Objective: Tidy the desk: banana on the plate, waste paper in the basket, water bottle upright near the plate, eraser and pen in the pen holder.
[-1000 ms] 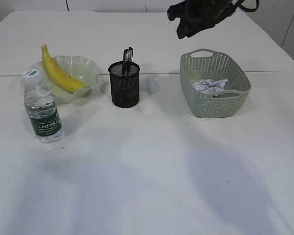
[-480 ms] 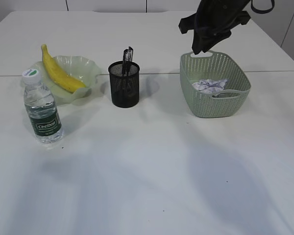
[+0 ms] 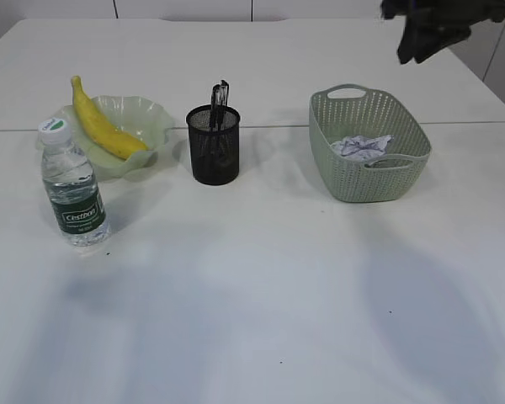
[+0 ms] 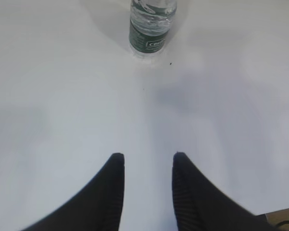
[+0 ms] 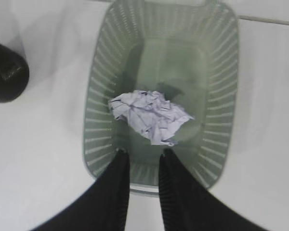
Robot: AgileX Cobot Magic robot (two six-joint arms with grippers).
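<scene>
While the right gripper (image 5: 142, 156) hangs high over the near rim of the basket (image 5: 100, 103), its two dark ribbed fingers (image 5: 116, 180) stand a little apart with nothing between them; in the exterior view it shows only as a dark shape (image 3: 432, 34) at the upper right corner, whereas half a second ago it hung lower and further left, just above the basket's far handle. Under it lies one crumpled wad of waste paper (image 5: 150, 115), white with faint print, on the floor of the single pale green basket, whose slotted plastic walls flare up to a rounded rectangular rim. The left gripper (image 4: 147, 161) is likewise spread and empty above bare white bench (image 4: 62, 96), with the one water bottle (image 4: 149, 26) standing ahead of it. Further out in the exterior view, one black mesh pen holder (image 3: 213, 145), a round cylinder, holds a dark pen (image 3: 220, 97) upright; whether the eraser is inside cannot be told. One clear ribbed bottle (image 3: 71, 187) with a green label and white cap stands upright just in front of the one wavy-edged translucent green plate (image 3: 147, 114), where one smooth yellow banana (image 3: 101, 122) lies. None of these things has shifted since the earlier frames.
</scene>
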